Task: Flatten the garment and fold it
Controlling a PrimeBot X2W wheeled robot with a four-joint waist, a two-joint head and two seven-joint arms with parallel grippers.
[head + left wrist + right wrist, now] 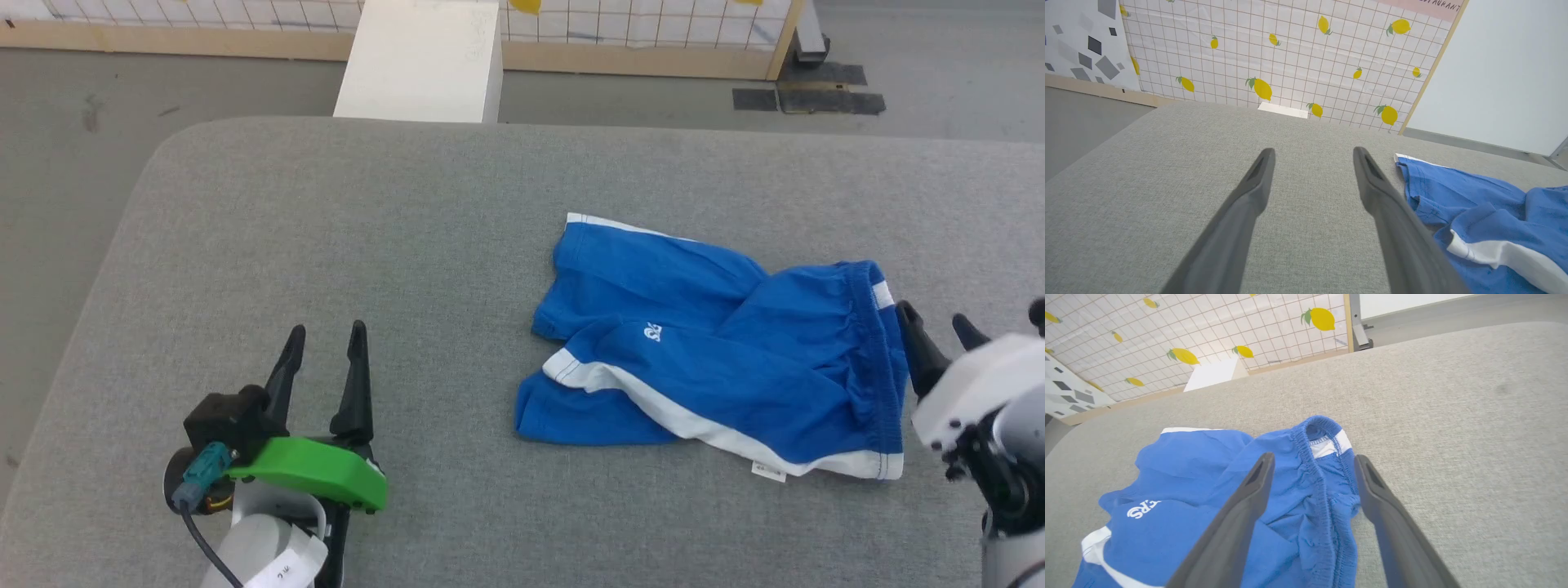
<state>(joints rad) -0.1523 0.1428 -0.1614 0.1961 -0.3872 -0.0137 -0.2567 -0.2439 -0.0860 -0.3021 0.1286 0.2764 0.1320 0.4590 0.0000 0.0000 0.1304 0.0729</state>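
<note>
Nearest me, my left fingers (326, 328) stand wide apart with nothing between them, over bare grey cushion (269, 237) and well apart from the garment (702, 359). My right fingers (933, 314) are spread just as wide, gripping nothing. In the right wrist view they straddle the gathered waistband (1323, 486) at the shorts' right end.

The shorts lie crumpled right of centre, one leg slumped across the other, the small tag (768, 469) poking out at the near hem.

My worry: if I close here I may pinch only one layer of elastic, and the pull would twist the bundle, not spread it. With my left fingers this far off, nothing pins the leg ends, so the soft fabric could simply slide. Farther back, the hem (620, 224) is fairly flat — easy to fold in.
</note>
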